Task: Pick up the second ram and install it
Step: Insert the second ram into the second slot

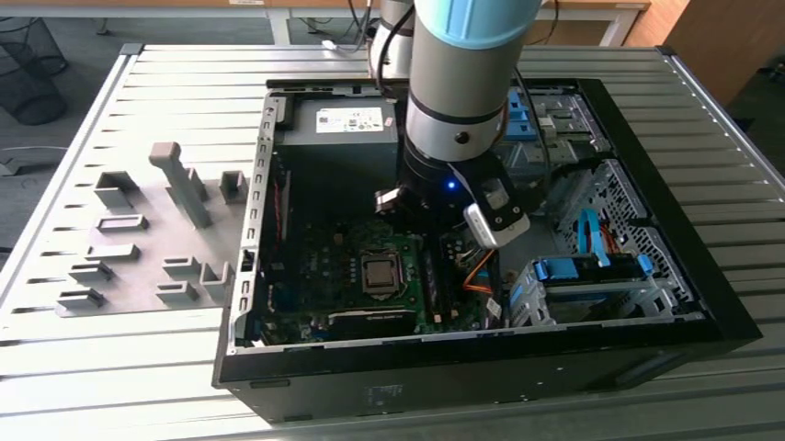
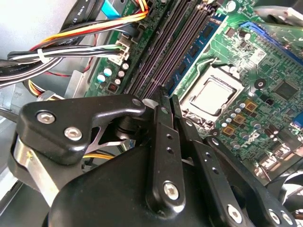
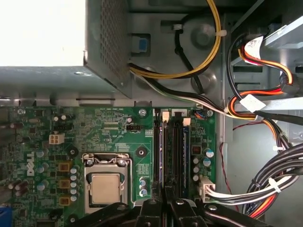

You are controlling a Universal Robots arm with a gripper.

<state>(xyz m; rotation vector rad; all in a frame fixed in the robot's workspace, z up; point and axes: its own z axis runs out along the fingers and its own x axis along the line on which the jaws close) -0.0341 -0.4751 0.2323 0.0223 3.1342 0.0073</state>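
Observation:
A bluish-green ram (image 2: 194, 49) stands seated in the black slot nearest the processor socket (image 2: 212, 96) on the green motherboard; I cannot tell whether it is the second ram. My gripper (image 2: 169, 97) is shut, its two black fingers (image 2: 161, 142) side by side with nothing visible between them. The tips sit right at the near end of that stick, over the row of slots (image 3: 173, 151). In the first wrist view the gripper (image 3: 168, 191) points at the same slots. In the exterior view the arm's wrist (image 1: 448, 184) reaches down into the open computer case (image 1: 687, 317).
Bundles of coloured cables (image 3: 265, 118) run close beside the slots. The metal power supply box (image 1: 349, 124) fills the case's back, and a drive cage with blue parts (image 1: 589, 271) stands on the exterior view's right. Grey holder blocks (image 1: 184, 184) sit on the slatted table at the left.

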